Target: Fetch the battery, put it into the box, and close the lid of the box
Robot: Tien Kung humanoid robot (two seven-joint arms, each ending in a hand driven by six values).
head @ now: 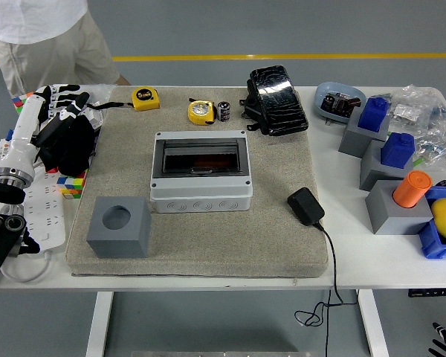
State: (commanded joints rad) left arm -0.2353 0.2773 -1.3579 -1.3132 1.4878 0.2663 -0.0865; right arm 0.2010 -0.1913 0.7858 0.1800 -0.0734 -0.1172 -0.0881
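battery (224, 111) stands beside the yellow tape measure (201, 111); box (201, 172) lid shut; left hand (62, 111) loosely spread, empty.

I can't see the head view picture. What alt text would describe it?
A grey box with its dark lid shut sits on a beige mat on a white table, a small battery beyond it beside a yellow tape measure. The left robot hand hangs at the table's left edge holding nothing; a person stands at the far left corner.
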